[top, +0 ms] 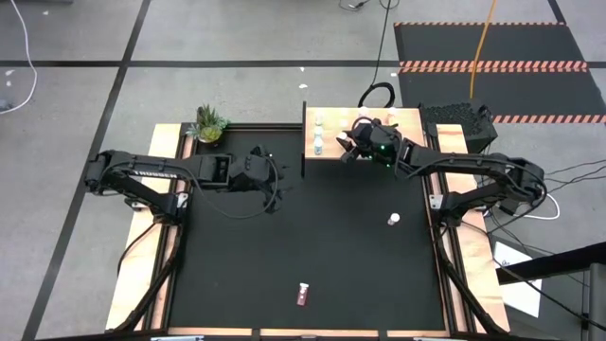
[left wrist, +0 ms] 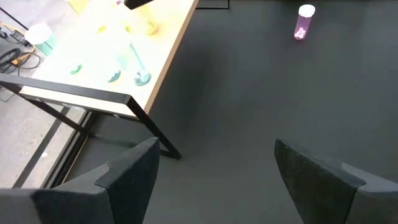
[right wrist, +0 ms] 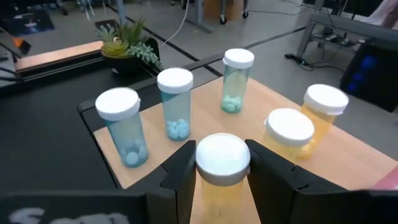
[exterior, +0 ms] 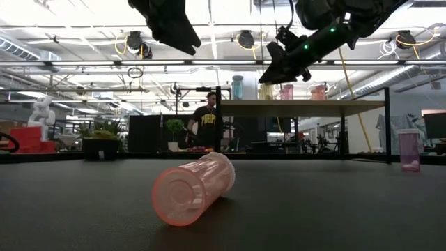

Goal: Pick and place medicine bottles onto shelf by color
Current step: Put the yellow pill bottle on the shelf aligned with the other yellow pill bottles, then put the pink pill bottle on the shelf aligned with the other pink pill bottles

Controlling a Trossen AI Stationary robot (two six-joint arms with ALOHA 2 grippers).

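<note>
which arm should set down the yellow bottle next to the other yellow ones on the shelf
Right. Its end effector is already shut on the yellow bottle above the shelf, close to the two yellow bottles standing there. The left end effector is open over the black table, off the shelf.

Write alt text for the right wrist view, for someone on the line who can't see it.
The right gripper holds a yellow bottle by its white cap, just above the pale wood shelf. Three teal bottles stand in a row beyond it, and two more yellow bottles stand to one side. A potted plant sits past the shelf.
</note>
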